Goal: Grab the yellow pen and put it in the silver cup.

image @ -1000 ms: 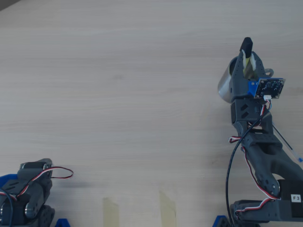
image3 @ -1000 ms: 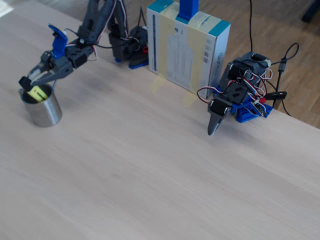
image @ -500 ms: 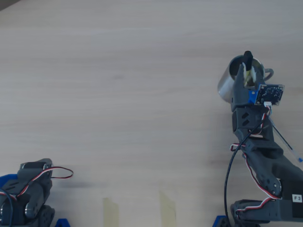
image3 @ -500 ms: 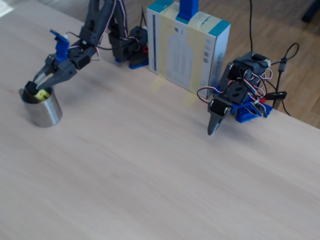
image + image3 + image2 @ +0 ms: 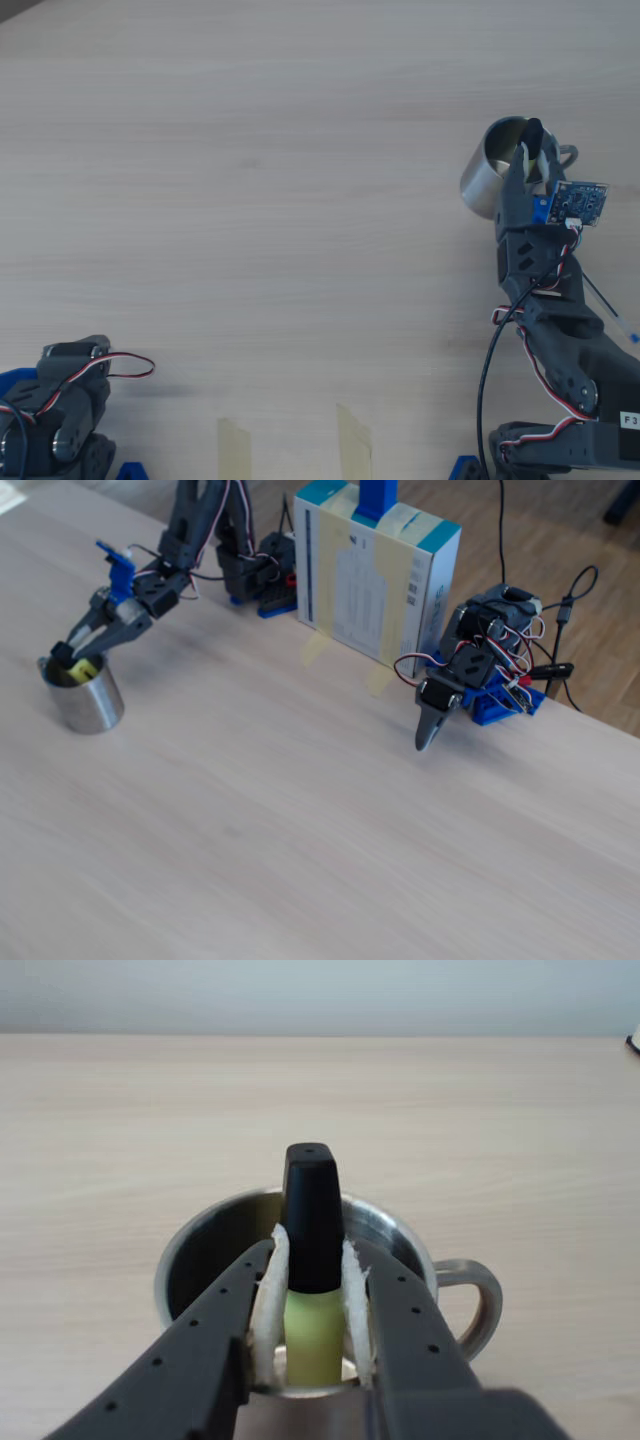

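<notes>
The yellow pen [image 5: 312,1335] stands upright with its black cap up, and my gripper [image 5: 312,1255] is shut on it, white pads pressing both flat sides. Its lower end is inside the mouth of the silver cup [image 5: 195,1255], whose handle points right in the wrist view. In the overhead view the cup [image 5: 482,185] stands at the right, with my gripper [image 5: 530,152] over its rim and the pen's cap [image 5: 533,131] sticking out. In the fixed view the cup [image 5: 88,698] is at the far left with the gripper [image 5: 72,656] and pen [image 5: 84,667] at its opening.
A second arm [image 5: 58,412] lies folded at the overhead view's lower left and shows as [image 5: 470,670] in the fixed view. A white and blue box [image 5: 375,575] stands at the table's back. A thin pen [image 5: 604,304] lies beside my arm.
My gripper has come down and drawn back toward the arm's base with the yellow pen, which now sits lower in the cup's mouth. The cup has stayed put.
</notes>
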### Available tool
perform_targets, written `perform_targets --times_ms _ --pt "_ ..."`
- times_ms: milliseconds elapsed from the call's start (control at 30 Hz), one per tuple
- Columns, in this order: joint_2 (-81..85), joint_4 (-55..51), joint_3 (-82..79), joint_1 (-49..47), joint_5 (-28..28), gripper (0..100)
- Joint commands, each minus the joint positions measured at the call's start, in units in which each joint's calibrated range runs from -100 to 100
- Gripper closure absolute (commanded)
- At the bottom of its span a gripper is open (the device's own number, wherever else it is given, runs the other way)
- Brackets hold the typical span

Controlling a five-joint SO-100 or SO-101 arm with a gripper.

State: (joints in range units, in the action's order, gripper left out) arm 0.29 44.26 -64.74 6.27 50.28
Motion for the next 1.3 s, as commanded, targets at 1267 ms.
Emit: perform_targets --times_ms 1267 --pt "1.12 -5.27 0.39 -0.69 -0.40 82"
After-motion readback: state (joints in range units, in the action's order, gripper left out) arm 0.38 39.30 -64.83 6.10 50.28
